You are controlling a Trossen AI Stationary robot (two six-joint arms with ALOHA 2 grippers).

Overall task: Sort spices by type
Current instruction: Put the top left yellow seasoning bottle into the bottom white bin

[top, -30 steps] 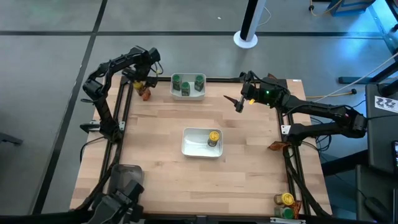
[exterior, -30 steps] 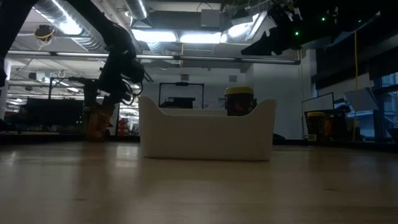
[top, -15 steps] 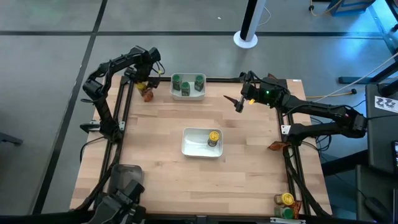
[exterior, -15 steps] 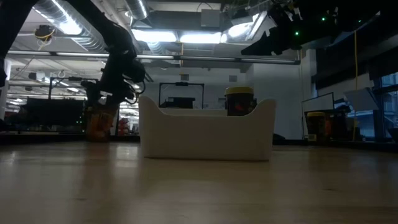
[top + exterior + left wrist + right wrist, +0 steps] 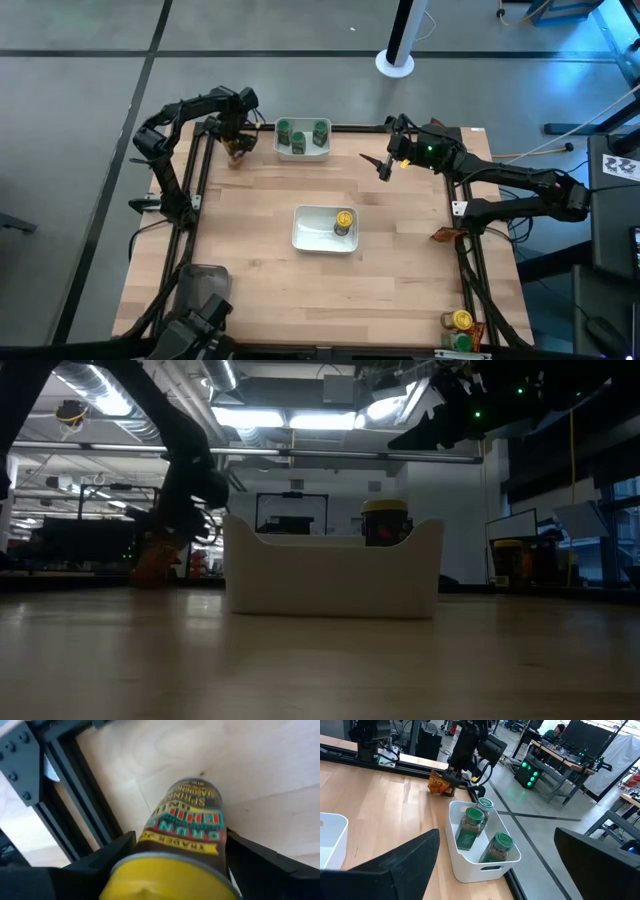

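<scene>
A yellow-capped spice jar (image 5: 187, 815) with a brown-orange label is tilted between my left gripper's fingers at the table's far left corner (image 5: 440, 784). My left gripper (image 5: 235, 148) points down, closed on it, with one finger on each side of the jar just below the cap. A white bowl (image 5: 302, 156) at the far edge holds three green-capped jars (image 5: 470, 827). The centre bowl (image 5: 308, 238) holds one yellow-capped jar (image 5: 343, 220). My right gripper (image 5: 383, 165) hovers open above the table's far right part, holding nothing. My left gripper holds the jar from above, slanting, with its fingers (image 5: 117, 852) beside the upper body (image 5: 175, 837) below the yellow cap. Both fingers touch the jar. The jar's base is close to the table.
Black frame rails (image 5: 195, 170) run close beside the jar along the table's left edge. More jars (image 5: 460, 320) stand at the near right corner, and an orange packet (image 5: 445, 235) lies at the right edge. Bare wood lies between the bowls and toward the near edge.
My left gripper has come down with the yellow-capped jar and rolled a little, its fingers still flanking the jar. The jar has moved and tilted with the gripper at the far left corner.
</scene>
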